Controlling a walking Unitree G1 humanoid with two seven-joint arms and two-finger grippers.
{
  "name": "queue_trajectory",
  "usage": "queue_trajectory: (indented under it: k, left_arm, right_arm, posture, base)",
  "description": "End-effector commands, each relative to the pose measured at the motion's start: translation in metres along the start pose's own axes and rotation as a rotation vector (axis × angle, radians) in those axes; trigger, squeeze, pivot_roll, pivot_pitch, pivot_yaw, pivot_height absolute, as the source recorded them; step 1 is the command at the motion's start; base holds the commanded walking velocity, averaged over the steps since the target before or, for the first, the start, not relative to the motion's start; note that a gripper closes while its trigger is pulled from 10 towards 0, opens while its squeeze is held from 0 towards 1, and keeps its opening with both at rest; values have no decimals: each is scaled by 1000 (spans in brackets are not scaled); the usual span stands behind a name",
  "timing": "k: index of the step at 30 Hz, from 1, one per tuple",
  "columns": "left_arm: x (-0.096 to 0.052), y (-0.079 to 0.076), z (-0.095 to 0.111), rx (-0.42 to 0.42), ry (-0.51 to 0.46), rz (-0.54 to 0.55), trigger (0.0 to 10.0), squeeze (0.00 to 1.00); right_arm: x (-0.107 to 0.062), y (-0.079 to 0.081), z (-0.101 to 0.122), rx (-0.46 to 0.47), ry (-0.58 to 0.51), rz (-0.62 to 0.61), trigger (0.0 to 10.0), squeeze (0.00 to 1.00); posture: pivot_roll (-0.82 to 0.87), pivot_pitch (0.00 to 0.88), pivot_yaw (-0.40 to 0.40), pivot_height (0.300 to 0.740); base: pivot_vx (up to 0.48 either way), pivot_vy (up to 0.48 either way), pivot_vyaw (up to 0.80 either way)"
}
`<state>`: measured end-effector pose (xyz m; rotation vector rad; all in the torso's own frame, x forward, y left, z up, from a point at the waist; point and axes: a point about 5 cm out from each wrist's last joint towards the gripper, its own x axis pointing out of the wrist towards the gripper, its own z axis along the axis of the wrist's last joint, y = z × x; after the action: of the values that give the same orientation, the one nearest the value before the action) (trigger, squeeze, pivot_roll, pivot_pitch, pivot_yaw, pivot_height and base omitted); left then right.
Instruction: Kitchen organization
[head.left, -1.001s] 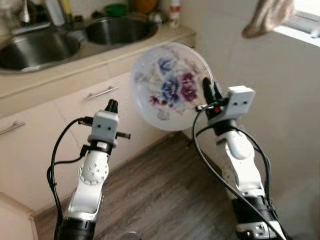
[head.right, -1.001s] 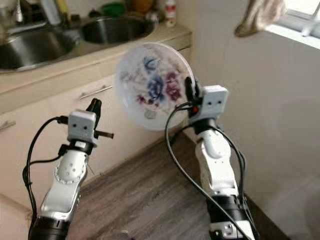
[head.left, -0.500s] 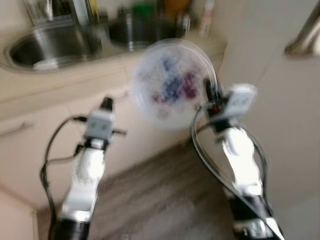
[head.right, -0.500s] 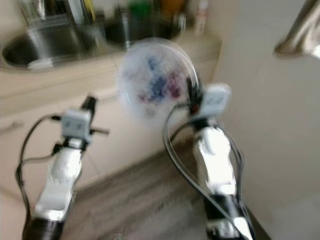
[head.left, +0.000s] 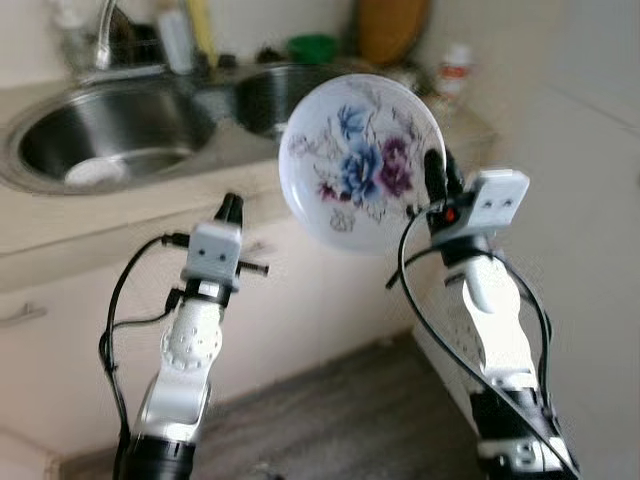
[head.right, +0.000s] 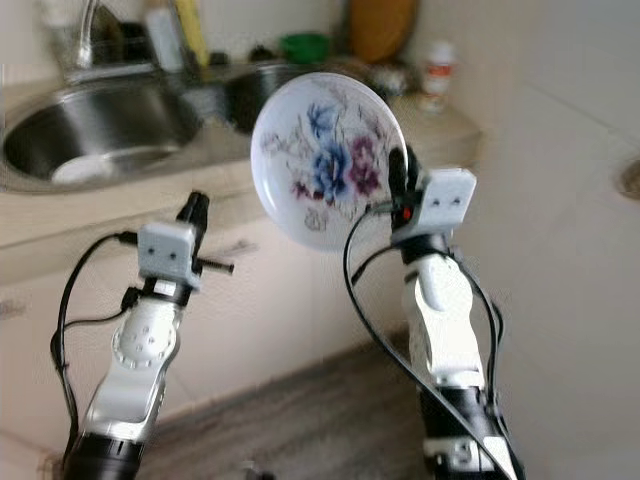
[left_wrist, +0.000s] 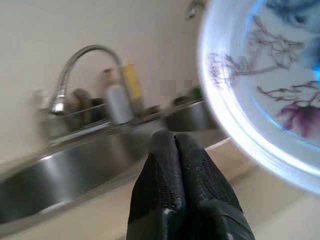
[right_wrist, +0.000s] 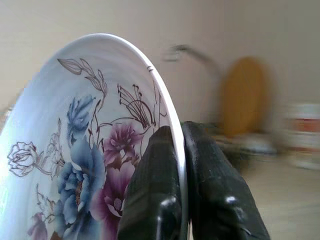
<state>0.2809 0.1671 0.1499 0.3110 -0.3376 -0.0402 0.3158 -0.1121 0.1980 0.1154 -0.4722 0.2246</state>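
Kitchen counter (head.left: 120, 215) with its double sink (head.left: 110, 140) stands in front of the robot, and the floral plate (head.left: 362, 165) is held upright in the air before it, not yet put anywhere. The right gripper (head.left: 436, 180) pinches the plate rim, while the left gripper (head.left: 230, 208) is closed and empty, so I judge the placing is left to do.

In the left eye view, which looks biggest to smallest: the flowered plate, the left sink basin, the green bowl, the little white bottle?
1. Flowered plate, though it is nearer the camera, so real size is unsure
2. Left sink basin
3. Green bowl and white bottle look about alike; no ranking.
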Motion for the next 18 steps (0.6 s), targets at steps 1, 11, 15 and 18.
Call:
queue_trajectory:
  k: [1,11,15,18]
  left_arm:
    - [2,-4,7,-13,-32,-6,10000,0]
    - [3,-5,9,-23,-42,-10,10000,0]
    - [4,-5,9,-23,-43,-6,10000,0]
    - [4,-5,9,-23,-41,-3,10000,0]
  right_arm:
    - [2,-6,10,-9,-46,-18,0,0]
    - [22,-11,33,-93,-180,-45,0,0]
    - [30,-10,45,-91,-239,-48,0,0]
    - [37,-9,54,-62,-282,-65,0,0]
  posture:
    - [-19,0,-39,740]
    - [-22,0,-37,740]
    - [-21,0,-37,740]
    - [-21,0,-37,740]
  base:
    - [472,0,800]
    - [350,0,440]
    - [140,0,800]
    - [0,0,0]
